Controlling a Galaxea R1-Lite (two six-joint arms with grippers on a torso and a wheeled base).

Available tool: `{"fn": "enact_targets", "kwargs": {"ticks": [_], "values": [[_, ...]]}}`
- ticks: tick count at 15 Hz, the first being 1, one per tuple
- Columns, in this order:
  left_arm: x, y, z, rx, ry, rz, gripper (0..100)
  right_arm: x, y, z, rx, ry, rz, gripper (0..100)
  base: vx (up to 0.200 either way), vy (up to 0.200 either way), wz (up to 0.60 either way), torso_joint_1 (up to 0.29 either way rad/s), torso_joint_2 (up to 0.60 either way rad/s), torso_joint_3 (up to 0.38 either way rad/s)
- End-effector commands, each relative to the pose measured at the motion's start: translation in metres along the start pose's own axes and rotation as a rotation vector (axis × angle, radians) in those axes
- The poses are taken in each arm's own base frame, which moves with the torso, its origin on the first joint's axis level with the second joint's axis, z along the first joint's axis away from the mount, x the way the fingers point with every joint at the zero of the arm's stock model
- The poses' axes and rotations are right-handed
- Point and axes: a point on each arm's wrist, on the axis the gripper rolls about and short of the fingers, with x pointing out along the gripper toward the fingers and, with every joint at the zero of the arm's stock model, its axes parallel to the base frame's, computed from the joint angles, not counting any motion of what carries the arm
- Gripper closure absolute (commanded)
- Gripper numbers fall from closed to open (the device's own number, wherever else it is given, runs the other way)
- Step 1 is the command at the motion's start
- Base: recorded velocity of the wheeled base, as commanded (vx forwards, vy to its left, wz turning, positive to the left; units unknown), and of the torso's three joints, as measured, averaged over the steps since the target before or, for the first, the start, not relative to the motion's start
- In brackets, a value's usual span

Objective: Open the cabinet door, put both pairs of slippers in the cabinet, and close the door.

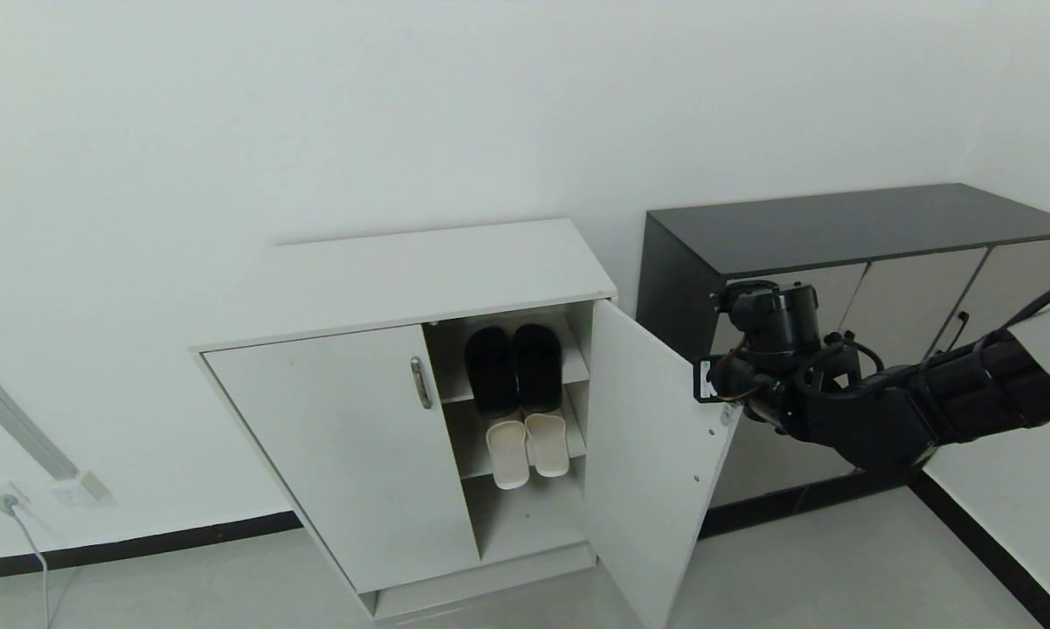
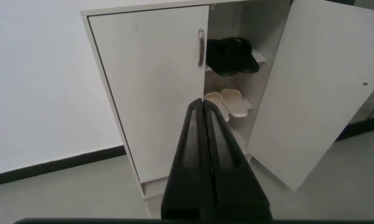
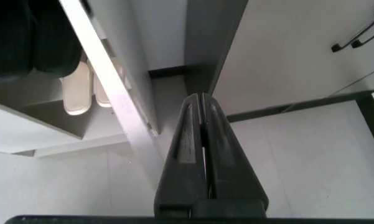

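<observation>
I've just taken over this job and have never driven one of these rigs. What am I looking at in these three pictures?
This is a two-armed robot on wheels, and each arm ends in a pincer. The large picture comes from a camera on its head, looking down at a white cabinet. One door, the open door, stands wide, and the shut door is beside it. Inside, the black slippers lie on the upper shelf and the pale slippers on the shelf below.

The other two pictures come from cameras on the wrists, each looking along its own pincer. The left pincer is shut, holds nothing and faces the cabinet front. The right pincer is also shut and empty, close to the open door's outer edge. I cannot tell whether it touches the door. A dark cabinet stands further right.
</observation>
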Motion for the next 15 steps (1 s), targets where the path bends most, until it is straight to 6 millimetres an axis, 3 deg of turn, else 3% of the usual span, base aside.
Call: {"fn": "enact_targets", "kwargs": {"ticks": [1, 8, 15], "values": [[0.000, 0.000, 0.000, 0.000, 0.000, 0.000, 100, -0.013, 0.008, 0.002, -0.007, -0.010, 0.032, 100, 0.000, 0.000, 0.00, 0.000, 0.00, 0.000], [0.000, 0.000, 0.000, 0.000, 0.000, 0.000, 100, -0.077, 0.063, -0.018, -0.040, 0.003, 0.241, 100, 0.000, 0.000, 0.00, 0.000, 0.00, 0.000], [0.000, 0.000, 0.000, 0.000, 0.000, 0.000, 100, -0.091, 0.063, -0.026, -0.069, 0.000, 0.302, 100, 0.000, 0.000, 0.00, 0.000, 0.00, 0.000]]}}
